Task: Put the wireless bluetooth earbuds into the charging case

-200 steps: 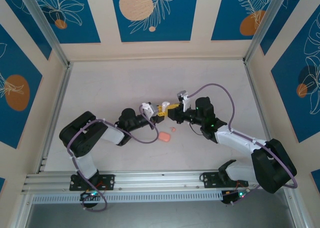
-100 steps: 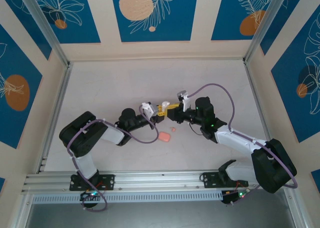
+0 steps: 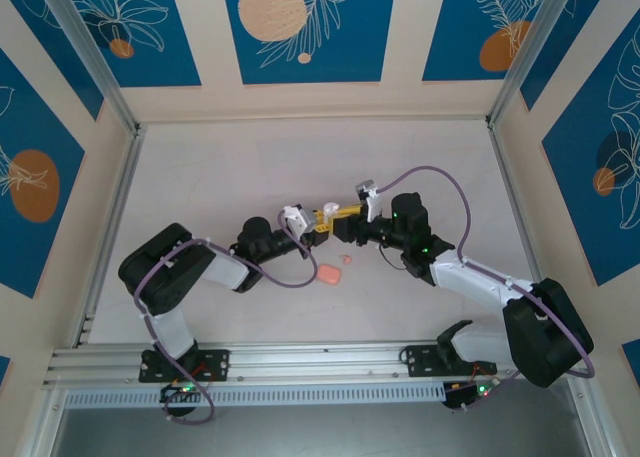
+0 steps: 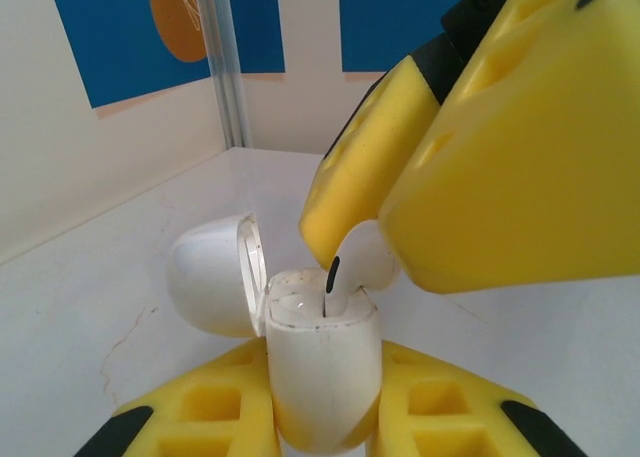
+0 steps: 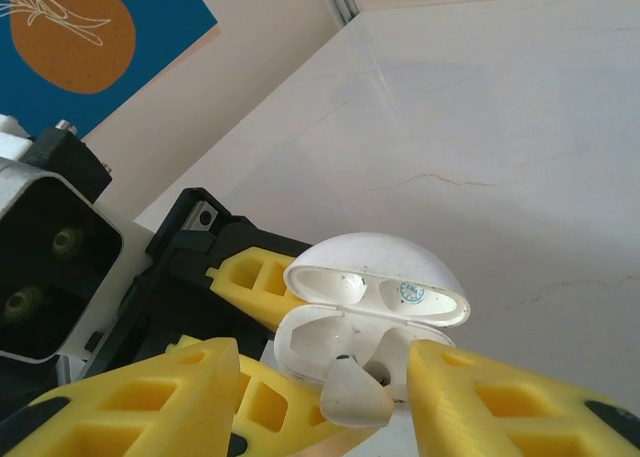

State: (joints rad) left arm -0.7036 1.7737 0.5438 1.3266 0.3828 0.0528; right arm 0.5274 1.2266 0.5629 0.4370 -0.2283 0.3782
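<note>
Case (image 4: 322, 372) stands clenched in the left gripper (image 4: 322, 422), lid open, with the earbud (image 4: 365, 259) leaning half-seated in the case between the parted jaws of the right gripper (image 5: 325, 377); we advise withdrawing straight off the case, then pressing it home.

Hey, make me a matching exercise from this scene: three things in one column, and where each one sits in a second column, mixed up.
Things:
1. white charging case
2. white earbud
3. pink box

Places:
A. lying on the table, apart from both arms' fingers
B. clamped upright between the left fingers, lid open
C. at the case's opening, between the spread right fingers

Pairs: 1-B, 2-C, 3-A
</note>
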